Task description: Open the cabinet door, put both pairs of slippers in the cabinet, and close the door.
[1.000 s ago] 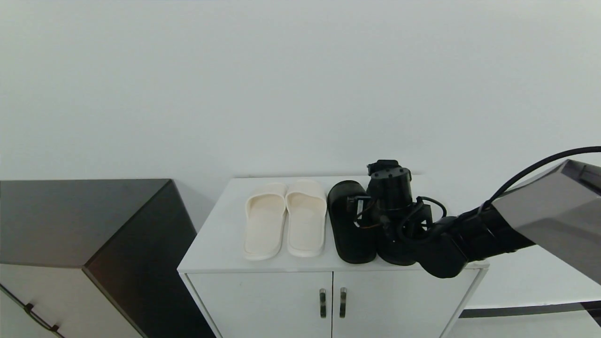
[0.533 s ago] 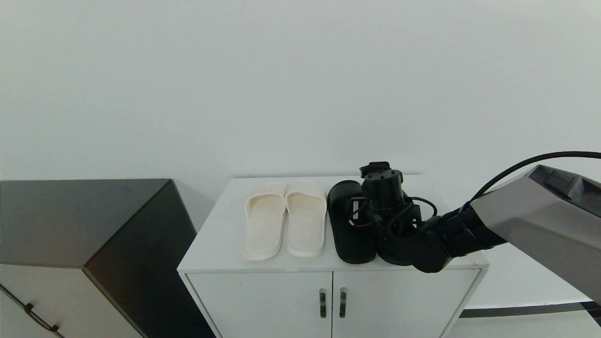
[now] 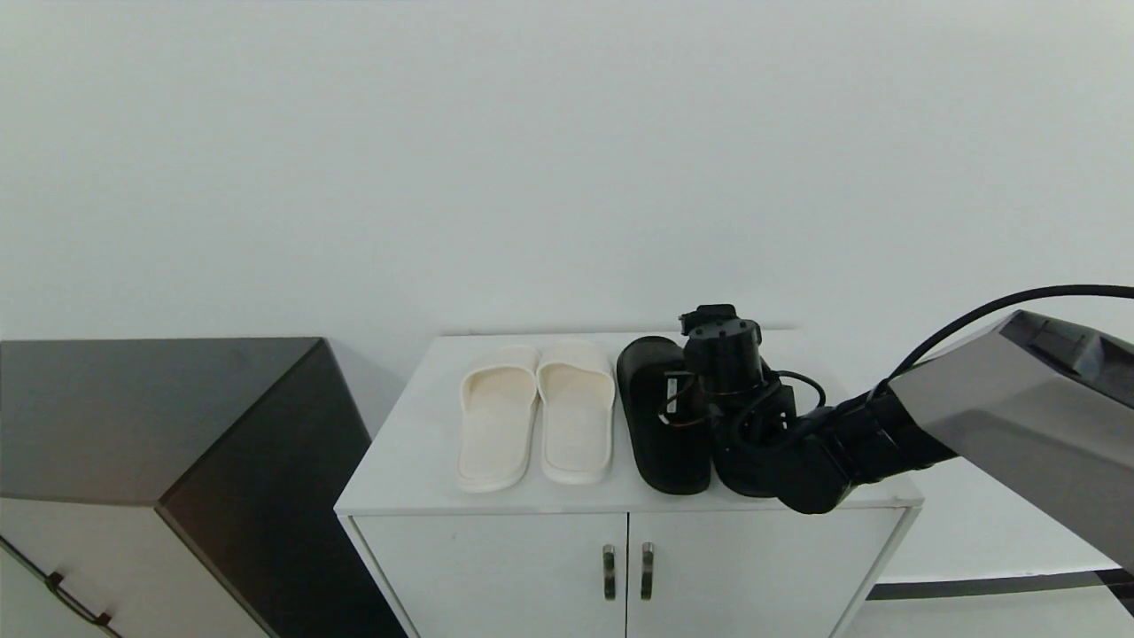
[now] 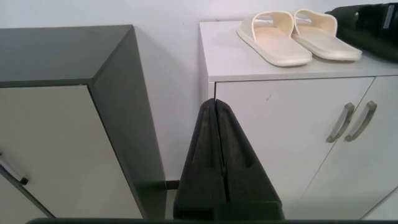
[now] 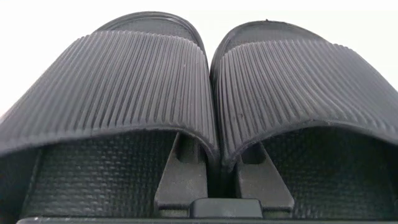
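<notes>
A: Pair of black ribbed rubber slippers (image 3: 663, 425): where are they?
B: Flat on top of the white cabinet (image 3: 407, 461), just beside the cream foam slippers (image 3: 532, 416). The right tool (image 5: 217, 163) has one finger under each strap, closed on the touching inner walls. The left tool (image 4: 219, 149) is pressed together, empty.
A: Step?
B: Grasping the black pair, I judge. The doors (image 3: 496, 576) are closed, so one needs opening before stowing.

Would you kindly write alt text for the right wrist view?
The right gripper has one of its fingers inside each of two black slippers, pinching their adjoining inner sides beneath the ribbed straps.
</notes>
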Tool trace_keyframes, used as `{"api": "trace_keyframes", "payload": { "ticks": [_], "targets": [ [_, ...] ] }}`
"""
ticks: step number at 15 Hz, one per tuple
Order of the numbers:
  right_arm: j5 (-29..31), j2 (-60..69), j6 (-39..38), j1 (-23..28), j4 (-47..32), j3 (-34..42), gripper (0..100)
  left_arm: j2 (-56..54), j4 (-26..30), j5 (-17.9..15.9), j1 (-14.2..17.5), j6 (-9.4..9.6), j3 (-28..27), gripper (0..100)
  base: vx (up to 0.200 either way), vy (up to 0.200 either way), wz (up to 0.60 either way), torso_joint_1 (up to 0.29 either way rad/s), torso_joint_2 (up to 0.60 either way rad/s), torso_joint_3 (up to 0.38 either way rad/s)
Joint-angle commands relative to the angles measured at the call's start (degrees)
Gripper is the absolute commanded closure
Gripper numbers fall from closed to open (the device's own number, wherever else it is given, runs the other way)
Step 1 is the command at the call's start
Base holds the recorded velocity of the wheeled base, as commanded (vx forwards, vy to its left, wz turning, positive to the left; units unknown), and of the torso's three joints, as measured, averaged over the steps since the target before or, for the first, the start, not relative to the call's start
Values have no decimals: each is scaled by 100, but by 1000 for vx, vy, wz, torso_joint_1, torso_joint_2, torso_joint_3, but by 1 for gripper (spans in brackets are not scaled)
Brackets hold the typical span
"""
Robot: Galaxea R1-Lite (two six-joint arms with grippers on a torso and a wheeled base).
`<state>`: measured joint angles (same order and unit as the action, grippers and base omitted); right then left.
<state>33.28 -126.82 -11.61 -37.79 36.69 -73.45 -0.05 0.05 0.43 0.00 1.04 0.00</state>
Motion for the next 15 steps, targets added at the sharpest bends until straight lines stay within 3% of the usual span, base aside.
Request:
{"api": "trace_keyframes", "payload": {
  "ticks": [1,5,9,12,15],
  "targets": [
    [3,368,9,-18,4,217,100,5,-5,1,0,2,0,100,0,0,0,0,0,0],
    [-15,1291,36,-27,-4,999,100,5,-5,10,0,-16,0,100,0,0,0,0,0,0],
    [-243,2557,36,-431,-31,2247,100,5,-5,10,0,-95,0,100,0,0,0,0,0,0],
    [-902,3348,36,-853,-57,3161,100,5,-5,10,0,-95,0,100,0,0,0,0,0,0],
    [-1175,3620,27,-1143,-250,3328,100,5,-5,19,0,-104,0,100,0,0,0,0,0,0]
  ]
}}
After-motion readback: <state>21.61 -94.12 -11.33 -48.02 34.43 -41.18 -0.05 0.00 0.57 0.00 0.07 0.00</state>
